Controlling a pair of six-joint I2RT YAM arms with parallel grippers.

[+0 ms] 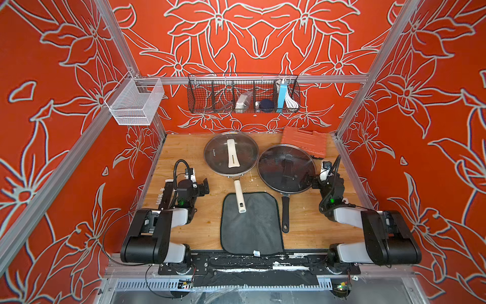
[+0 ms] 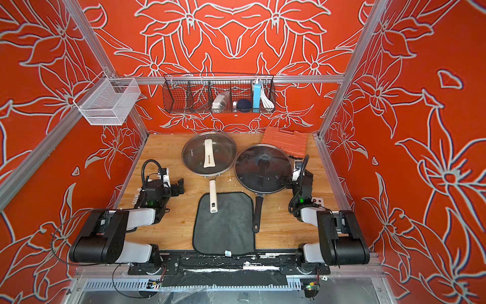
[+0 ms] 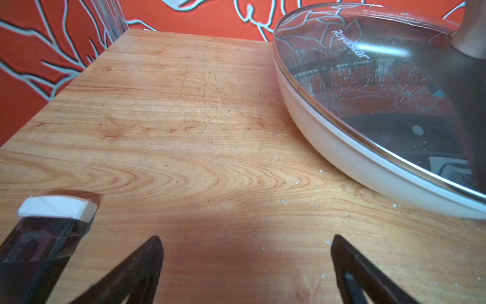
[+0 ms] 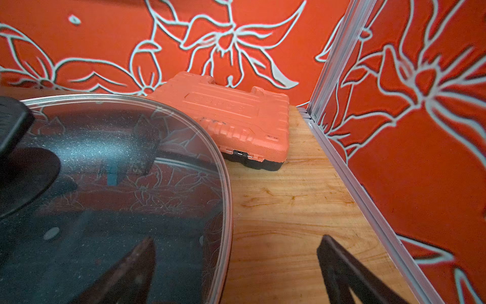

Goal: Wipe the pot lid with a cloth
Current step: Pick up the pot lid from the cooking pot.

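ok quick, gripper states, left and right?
Left gripper: open, holding nothing.
Right gripper: open, holding nothing.

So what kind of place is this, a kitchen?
Probably a robot test booth, not a kitchen: a left arm and right arm at a wooden table, an aluminium frame, and a pot lid and cloth laid out.

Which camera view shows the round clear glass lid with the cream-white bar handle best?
A top view: the whole round clear glass lid with its cream-white bar handle shows from above, in both top views. The left wrist view catches only one side. The right wrist view misses it.
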